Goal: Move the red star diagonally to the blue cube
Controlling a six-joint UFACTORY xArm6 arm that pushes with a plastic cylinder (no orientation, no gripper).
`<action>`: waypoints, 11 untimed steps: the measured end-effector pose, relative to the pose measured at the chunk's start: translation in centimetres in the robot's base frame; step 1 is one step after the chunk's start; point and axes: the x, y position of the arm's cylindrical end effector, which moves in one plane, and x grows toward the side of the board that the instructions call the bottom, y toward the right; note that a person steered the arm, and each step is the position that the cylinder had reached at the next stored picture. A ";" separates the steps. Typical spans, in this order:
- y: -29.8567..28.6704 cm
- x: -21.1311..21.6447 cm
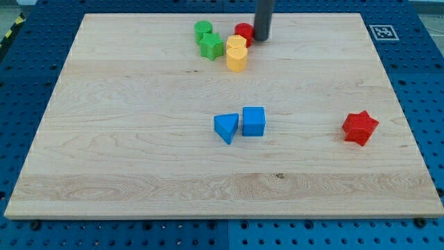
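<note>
Eight coloured blocks lie on the wooden table (pixel 139 173) as the arm's dark rod stands near the view's top, its tip (pixel 261 39) touching the board. The arm ends in this plain rod, so an apart or together state of a claw cannot be told. A red round block (pixel 242 30) sits just beside the tip on the view's left, and two yellow blocks (pixel 236 53) huddle below and left of it. Further to the tip's left lie a green round block (pixel 203 29) and a green star-like block (pixel 211 46). The red star (pixel 360 128) rests alone, well apart from the tip, toward the view's lower right. The blue cube (pixel 254 121) lies well below the tip, nearly straight down the view, touching or almost touching a blue triangle (pixel 226 128) on its left.
</note>
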 end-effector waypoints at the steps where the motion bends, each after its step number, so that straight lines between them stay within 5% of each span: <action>1: -1.2 -0.5; 3: 9.1 2.5; 5: 19.9 16.1; 7: 21.6 24.6; 8: 17.5 26.1; 11: 8.2 15.2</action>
